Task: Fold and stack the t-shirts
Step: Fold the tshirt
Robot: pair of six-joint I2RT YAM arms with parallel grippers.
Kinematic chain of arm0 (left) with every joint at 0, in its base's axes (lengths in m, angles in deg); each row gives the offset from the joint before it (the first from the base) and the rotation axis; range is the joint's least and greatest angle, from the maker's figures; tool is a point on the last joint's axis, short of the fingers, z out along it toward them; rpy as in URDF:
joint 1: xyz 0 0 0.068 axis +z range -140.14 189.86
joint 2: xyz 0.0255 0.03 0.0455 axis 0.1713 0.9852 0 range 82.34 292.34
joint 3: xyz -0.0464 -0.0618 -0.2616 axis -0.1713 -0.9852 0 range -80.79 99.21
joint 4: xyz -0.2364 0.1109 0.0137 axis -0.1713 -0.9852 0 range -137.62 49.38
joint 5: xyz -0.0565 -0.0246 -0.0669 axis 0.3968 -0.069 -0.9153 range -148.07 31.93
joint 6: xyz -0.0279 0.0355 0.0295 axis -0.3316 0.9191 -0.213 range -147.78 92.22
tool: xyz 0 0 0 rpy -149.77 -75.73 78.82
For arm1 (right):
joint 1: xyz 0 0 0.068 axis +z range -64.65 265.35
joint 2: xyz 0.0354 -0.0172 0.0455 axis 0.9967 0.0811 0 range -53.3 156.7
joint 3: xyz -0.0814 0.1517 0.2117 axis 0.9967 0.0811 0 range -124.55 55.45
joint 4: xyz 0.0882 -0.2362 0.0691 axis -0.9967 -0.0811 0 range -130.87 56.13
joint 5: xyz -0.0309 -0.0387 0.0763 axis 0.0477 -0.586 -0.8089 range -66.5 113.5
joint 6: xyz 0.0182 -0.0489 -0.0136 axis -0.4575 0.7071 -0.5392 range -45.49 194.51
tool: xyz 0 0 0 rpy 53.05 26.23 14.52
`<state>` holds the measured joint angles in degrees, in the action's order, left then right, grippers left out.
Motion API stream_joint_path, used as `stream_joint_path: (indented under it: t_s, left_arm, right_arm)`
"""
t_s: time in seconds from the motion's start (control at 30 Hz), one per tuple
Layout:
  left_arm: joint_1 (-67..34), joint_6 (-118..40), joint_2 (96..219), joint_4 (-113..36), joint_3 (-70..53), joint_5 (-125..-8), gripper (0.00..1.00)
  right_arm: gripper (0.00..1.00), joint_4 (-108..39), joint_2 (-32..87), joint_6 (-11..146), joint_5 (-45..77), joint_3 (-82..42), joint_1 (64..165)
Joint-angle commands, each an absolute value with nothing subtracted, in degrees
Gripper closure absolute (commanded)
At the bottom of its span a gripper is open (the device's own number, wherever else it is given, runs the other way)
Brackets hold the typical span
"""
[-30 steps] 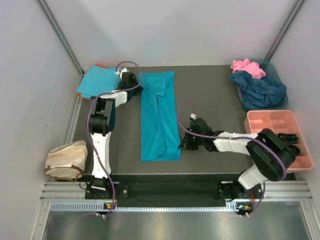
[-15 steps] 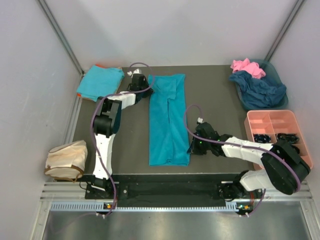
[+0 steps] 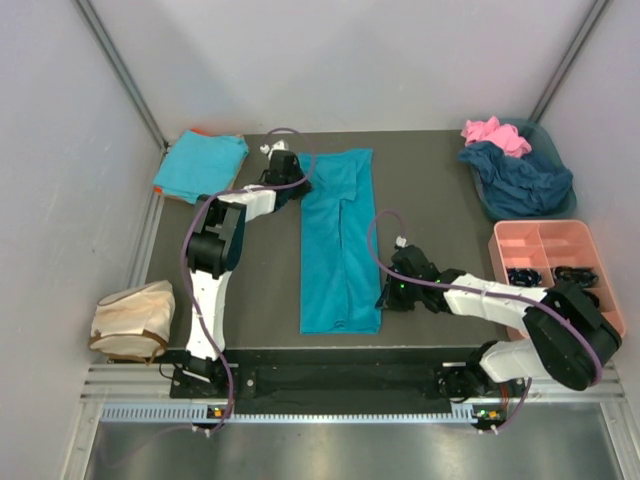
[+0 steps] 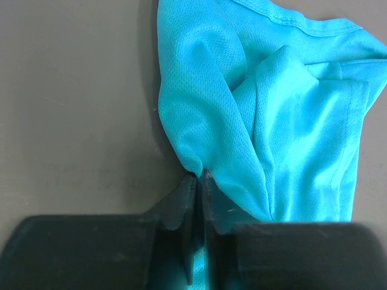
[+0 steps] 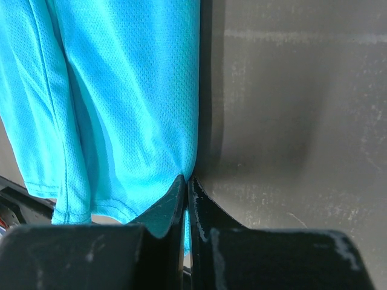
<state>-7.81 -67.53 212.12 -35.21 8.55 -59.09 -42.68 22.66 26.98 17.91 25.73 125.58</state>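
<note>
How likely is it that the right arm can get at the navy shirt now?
Probably not yet: the right arm's jaws are shut on the long turquoise shirt's edge. Once released, only bare table lies between them and the navy shirt.

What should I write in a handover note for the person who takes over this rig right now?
Left gripper: opening at the left edge of the long teal t-shirt, near its far end.
Right gripper: shut on its right edge, near the near end.
Done: one folded teal t-shirt lies at the table's far left corner; the long one is folded lengthwise into a strip.
To do: fold the strip across and stack it; then the navy t-shirt and pink t-shirt, heaped far right.
</note>
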Motion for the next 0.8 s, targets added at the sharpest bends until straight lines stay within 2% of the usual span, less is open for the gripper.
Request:
stream_joint_path:
  t_s: [0.0, 0.07, 0.1, 0.17, 0.2, 0.33, 0.43, 0.6, 0.77]
  left_arm:
    - [-7.7, -66.1, 212.8, -46.3, 6.2, -55.4, 0.66]
    - [-7.6, -66.0, 212.2, -46.8, 6.4, -53.3, 0.52]
    - [-7.5, -65.8, 212.0, -47.1, 6.6, -52.5, 0.31]
    - [-7.3, -65.6, 211.0, -47.8, 6.9, -50.1, 0.16]
    - [-7.1, -65.6, 210.7, -48.2, 7.2, -49.4, 0.11]
    - [-6.2, -65.4, 207.0, -49.9, 6.1, -46.1, 0.08]
    - [-6.5, -65.7, 200.7, -48.6, -0.3, -45.0, 0.08]
    - [-10.4, -67.9, 187.5, -44.6, -18.8, -43.8, 0.08]
    - [-19.3, -72.9, 176.7, -44.7, -34.7, -42.2, 0.09]
  right_arm:
    - [0.96, -45.4, 20.9, 28.2, 20.1, 25.0, 125.3]
    - [0.78, -47.0, 20.0, 28.5, 21.4, 24.8, 125.3]
    - [0.56, -47.8, 18.9, 28.5, 22.0, 24.8, 125.3]
    - [0.45, -50.5, 17.6, 28.8, 24.6, 24.2, 125.3]
    - [0.4, -51.3, 16.2, 28.8, 25.4, 24.2, 125.2]
    - [0.38, -54.3, 13.5, 29.3, 28.9, 23.4, 125.2]
    - [0.37, -54.4, 12.8, 29.9, 29.1, 23.0, 125.2]
    - [0.36, -52.9, 14.7, 30.5, 26.9, 22.9, 125.1]
    - [0.36, -50.1, 17.1, 30.7, 23.9, 23.2, 125.1]
